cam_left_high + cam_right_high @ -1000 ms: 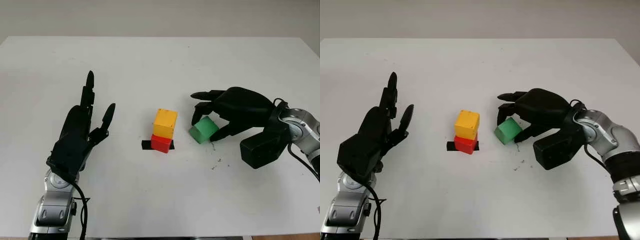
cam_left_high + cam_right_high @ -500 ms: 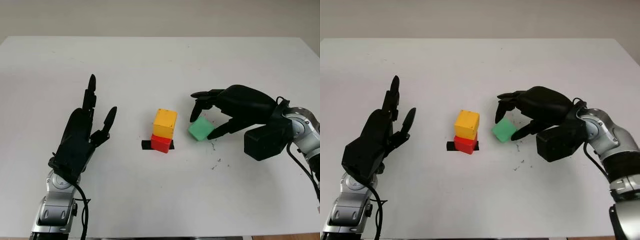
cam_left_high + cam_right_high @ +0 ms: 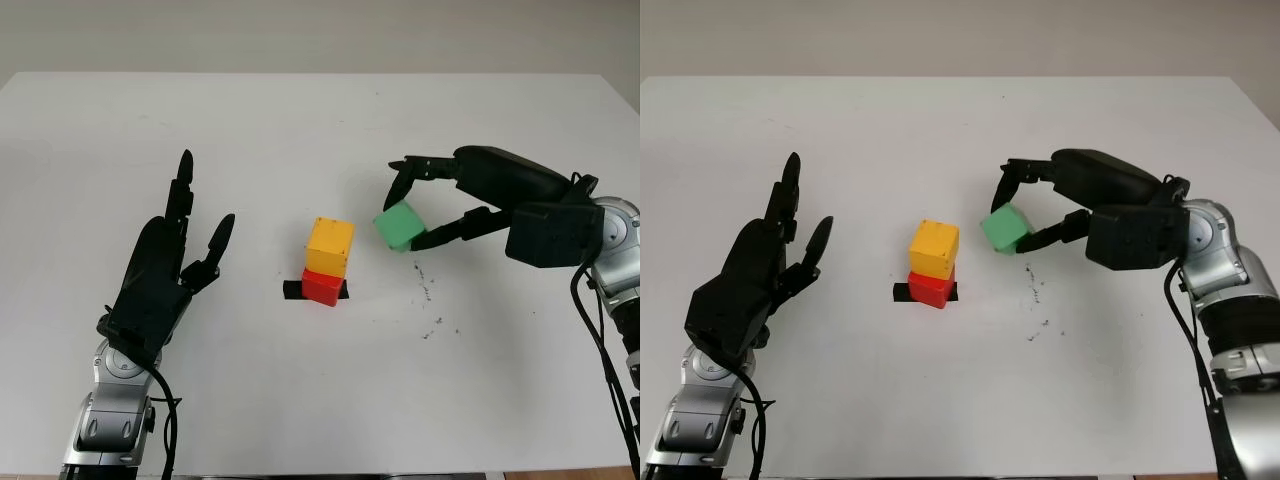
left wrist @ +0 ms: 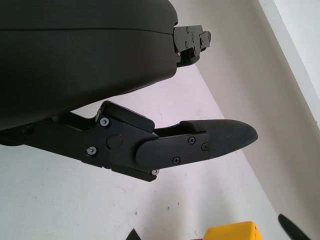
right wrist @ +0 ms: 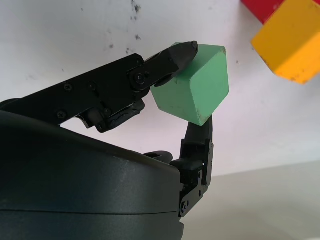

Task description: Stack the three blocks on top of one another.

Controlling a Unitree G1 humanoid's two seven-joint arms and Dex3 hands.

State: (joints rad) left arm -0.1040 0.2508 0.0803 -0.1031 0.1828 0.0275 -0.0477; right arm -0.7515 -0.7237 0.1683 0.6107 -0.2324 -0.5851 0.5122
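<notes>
Green cube-shaped block [image 3: 401, 225] pinched between fingertips [image 5: 182, 50] of the black three-finger right hand [image 3: 470, 195], off the white table [image 3: 320, 110], just right of the two-block stack near the table's middle and about level with its top. Yellow cube block [image 3: 331, 246] sits on red cube block [image 3: 322, 286], slightly skewed. Advice: raise clear above yellow, centre over it, square the faces, lower gently, release without nudging. Left hand [image 3: 165, 270] open, hovering toward the table's left edge.
</notes>
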